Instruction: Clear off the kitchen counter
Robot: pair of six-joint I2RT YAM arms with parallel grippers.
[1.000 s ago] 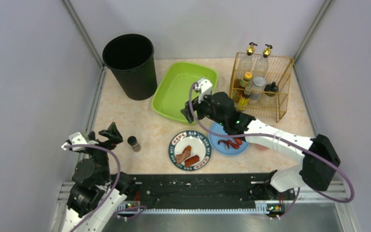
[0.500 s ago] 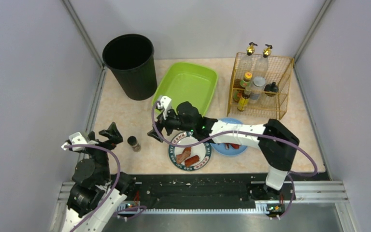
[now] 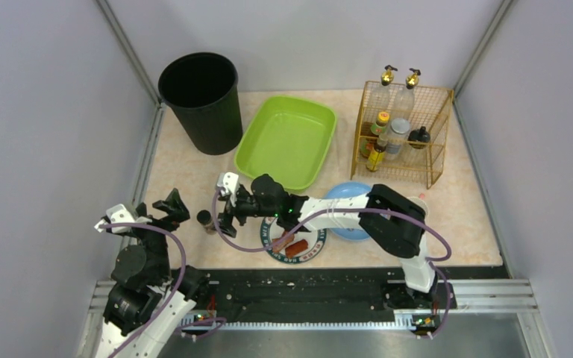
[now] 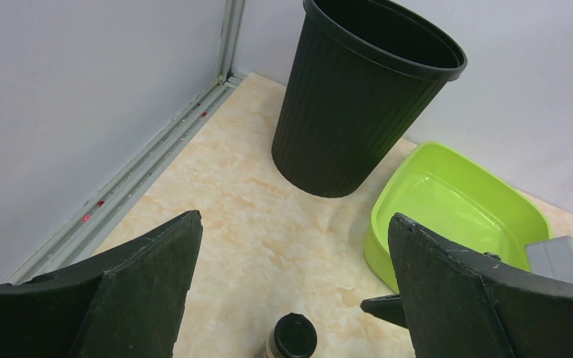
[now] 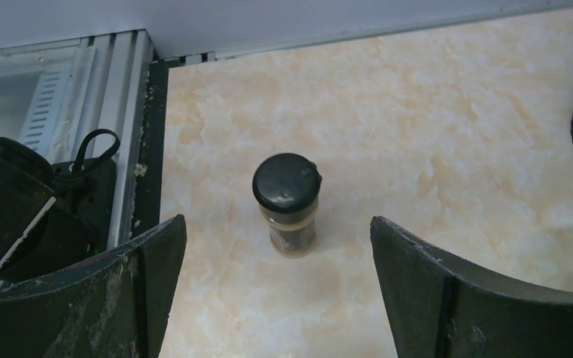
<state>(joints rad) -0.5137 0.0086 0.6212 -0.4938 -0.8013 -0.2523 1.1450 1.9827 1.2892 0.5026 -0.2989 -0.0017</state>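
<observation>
The table (image 3: 194, 179) spans the whole enclosure, and a small black-capped jar (image 5: 286, 201) stands upright near its left edge. The right gripper (image 3: 224, 216) faces it, jaws wide apart and empty. Closing off-centre could topple the narrow jar or skate it across the smooth marbled stone. The left gripper (image 4: 295, 218), jaws spread and empty, hovers nearby — a collision risk. Plain grey walls (image 3: 45, 112) hem everything in.

left tool (image 4: 295, 218) spread; right tool (image 5: 274, 224) spread, arm (image 3: 328, 212) outstretched

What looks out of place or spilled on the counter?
Nothing spilled or broken. The small spice jar stands upright alone on the kitchen counter, far from the wire rack holding the other bottles.
</observation>
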